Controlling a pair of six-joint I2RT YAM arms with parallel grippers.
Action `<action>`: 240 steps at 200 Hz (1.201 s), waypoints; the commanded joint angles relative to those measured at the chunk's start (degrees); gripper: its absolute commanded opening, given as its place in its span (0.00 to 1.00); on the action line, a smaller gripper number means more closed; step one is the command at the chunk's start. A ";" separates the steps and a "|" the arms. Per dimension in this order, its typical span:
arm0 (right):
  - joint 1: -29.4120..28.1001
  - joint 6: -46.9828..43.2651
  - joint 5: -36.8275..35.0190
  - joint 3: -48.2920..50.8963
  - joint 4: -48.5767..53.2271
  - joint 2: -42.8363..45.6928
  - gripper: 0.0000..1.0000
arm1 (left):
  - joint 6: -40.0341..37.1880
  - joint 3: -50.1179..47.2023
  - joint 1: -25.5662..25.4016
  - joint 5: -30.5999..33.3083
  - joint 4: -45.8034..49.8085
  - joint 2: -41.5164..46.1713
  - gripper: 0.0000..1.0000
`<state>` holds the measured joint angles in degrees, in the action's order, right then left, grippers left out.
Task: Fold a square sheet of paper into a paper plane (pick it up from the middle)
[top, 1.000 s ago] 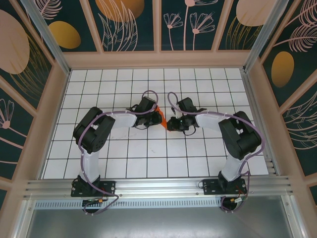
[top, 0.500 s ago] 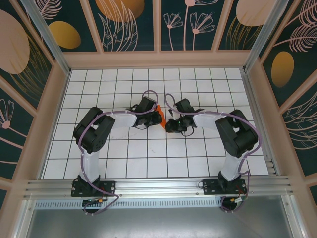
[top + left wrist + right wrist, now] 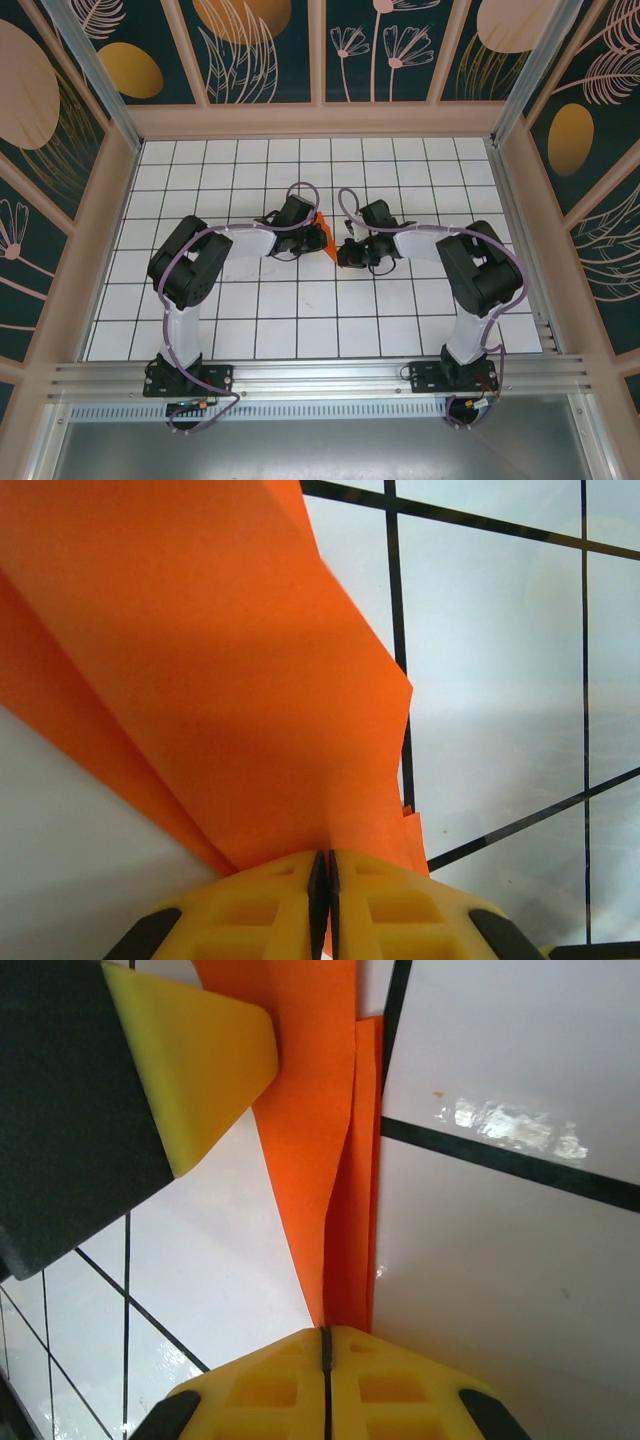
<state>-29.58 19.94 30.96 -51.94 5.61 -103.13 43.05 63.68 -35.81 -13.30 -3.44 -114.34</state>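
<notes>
The left gripper [image 3: 322,865] has its yellow jaws pressed tight on one edge of the thin, bright orange folded paper sheet [image 3: 220,660]. The right gripper [image 3: 325,1342] pinches the other side likewise. The sheet sits between them at the middle of the white, black-gridded tabletop [image 3: 300,310].

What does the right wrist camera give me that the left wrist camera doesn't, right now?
Right wrist: the orange paper as a narrow folded strip running up from the right gripper, with another yellow fingertip, apparently the left arm's, beside its upper part. Left wrist: the paper's broad face fanning up and left from the left gripper. Both: own jaws shut on the paper, white gridded table behind.
</notes>
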 commanded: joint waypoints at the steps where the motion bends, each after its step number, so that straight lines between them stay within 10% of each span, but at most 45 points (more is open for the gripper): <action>1: 0.88 1.57 0.73 1.38 0.72 1.88 0.08 | -1.56 -1.85 0.99 6.87 6.43 -4.22 0.14; 240: -2.11 -1.23 -3.36 -2.42 5.03 -0.76 0.12 | -1.60 -1.89 0.96 6.83 6.52 -4.31 0.14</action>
<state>-32.18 19.38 28.45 -54.72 9.45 -103.20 43.05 63.68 -35.81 -13.21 -3.46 -114.34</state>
